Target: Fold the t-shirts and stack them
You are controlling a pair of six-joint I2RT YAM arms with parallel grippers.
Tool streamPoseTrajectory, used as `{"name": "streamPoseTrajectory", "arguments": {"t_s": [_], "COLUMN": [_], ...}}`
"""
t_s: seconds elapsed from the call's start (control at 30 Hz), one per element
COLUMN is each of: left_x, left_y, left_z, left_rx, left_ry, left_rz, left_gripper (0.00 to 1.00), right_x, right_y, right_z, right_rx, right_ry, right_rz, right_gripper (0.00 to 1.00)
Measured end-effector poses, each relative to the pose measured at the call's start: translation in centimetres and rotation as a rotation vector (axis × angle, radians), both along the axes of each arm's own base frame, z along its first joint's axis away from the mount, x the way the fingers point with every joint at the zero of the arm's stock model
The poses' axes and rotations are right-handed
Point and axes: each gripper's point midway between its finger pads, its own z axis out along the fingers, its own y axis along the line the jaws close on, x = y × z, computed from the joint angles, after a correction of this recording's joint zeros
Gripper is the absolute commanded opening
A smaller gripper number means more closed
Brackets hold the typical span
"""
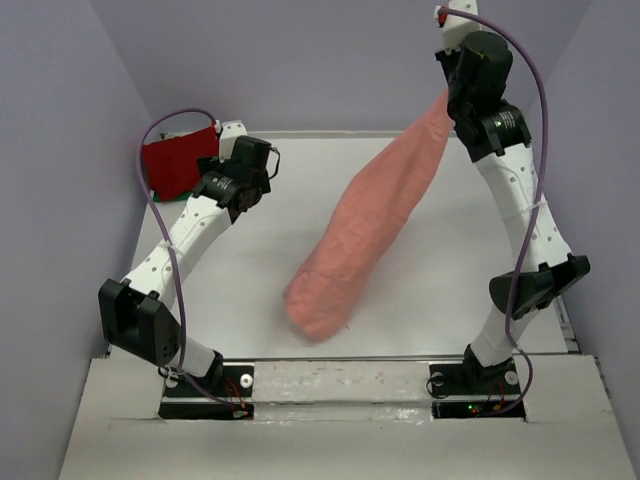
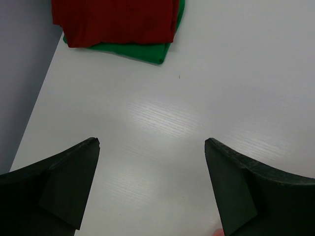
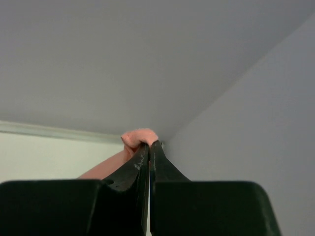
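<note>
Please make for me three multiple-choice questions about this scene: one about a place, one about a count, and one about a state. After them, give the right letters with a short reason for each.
1. Where does the dark red t-shirt lie?
A. On top of the green t-shirt
B. Under the green t-shirt
C. Spread flat, apart from the others

2. How many t-shirts are in view?
A. Two
B. Three
C. Four

3. What state is the right gripper in?
A. Open and empty
B. Shut on the salmon-pink t-shirt
C. Shut and empty

Answers:
1 A: in the left wrist view, green cloth sticks out from beneath the red pad.
2 B: there is one dark red, one green and one salmon-pink.
3 B: pink cloth is pinched between its closed fingers, and the shirt hangs from it.
</note>
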Motion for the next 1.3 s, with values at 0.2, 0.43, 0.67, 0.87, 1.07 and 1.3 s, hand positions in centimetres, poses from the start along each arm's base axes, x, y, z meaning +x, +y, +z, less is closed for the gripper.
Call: {"name": "streamPoseTrajectory", "arguments": {"t_s": [0.2, 0.43, 0.67, 0.87, 1.07, 1.3], "left_x": [0.3, 0.3, 0.3, 0.4, -0.1, -2.3], "left_y": [-0.1, -0.1, -0.2, -0.2, 0.8, 3.6], "left_z": [0.4, 0.5, 0.4, 0.5, 0.8, 6.4], "left_rx": [0.008, 0.015, 0.017, 0.019, 0.032, -0.004], "left_ry": [-0.002, 0.000, 0.005, 0.002, -0.011, -0.180], "left_rz": [-0.004, -0.018, -0.028, -0.023, 0.038, 0.139], "left_gripper": [0.99, 0.99, 0.99, 0.99, 0.99, 0.99], "right_x": [5.4, 8.4, 8.6, 6.2, -6.7, -21.6], "right_y": [-7.4, -5.8, -5.3, 3.0, 23.1, 27.5], "right_z": [-10.9, -19.1, -21.5, -15.2, -3.9, 7.9], "right_rx": [0.087, 0.129, 0.174, 0.074, -0.108, -0.108], "right_ry": [0.250, 0.419, 0.475, 0.366, 0.073, -0.260], "right_rz": [-0.110, -0.105, -0.098, 0.005, 0.359, 0.505], "right_gripper": [0.00, 0.00, 0.00, 0.00, 0.00, 0.00]}}
